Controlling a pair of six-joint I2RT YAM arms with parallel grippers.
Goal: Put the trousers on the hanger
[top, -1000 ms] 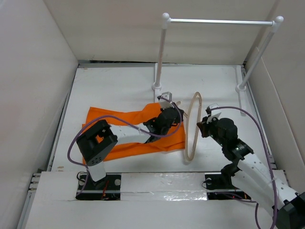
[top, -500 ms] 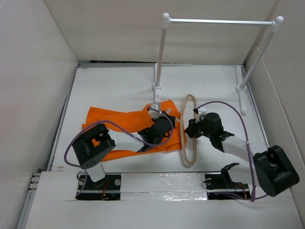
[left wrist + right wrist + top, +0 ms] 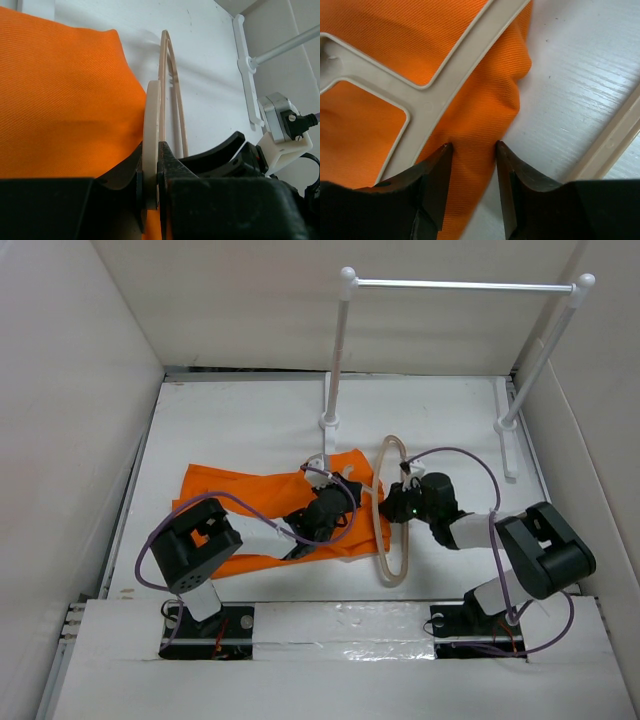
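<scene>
Trousers [image 3: 225,480] lie flat on the table [image 3: 250,420], left of centre, one end bunched toward the middle. Hanger [image 3: 452,82] stands on edge just right of that end, not hung on the white rack [image 3: 460,284] at the far side. Left gripper [image 3: 151,160]: jaws clamped on a flat beige part of the hanger, seen edge-on, presumably to hold the frame upright with its opening facing the cloth. Right gripper [image 3: 473,150] reaches in from the other side, jaws narrow. A fold of orange fabric sits between the tips, with the hanger's bar across the cloth just beyond. Cannot tell whether they bite the fold or only straddle it. Likely aim: draw the trouser end through the frame. No leg draped over the bar yet.
</scene>
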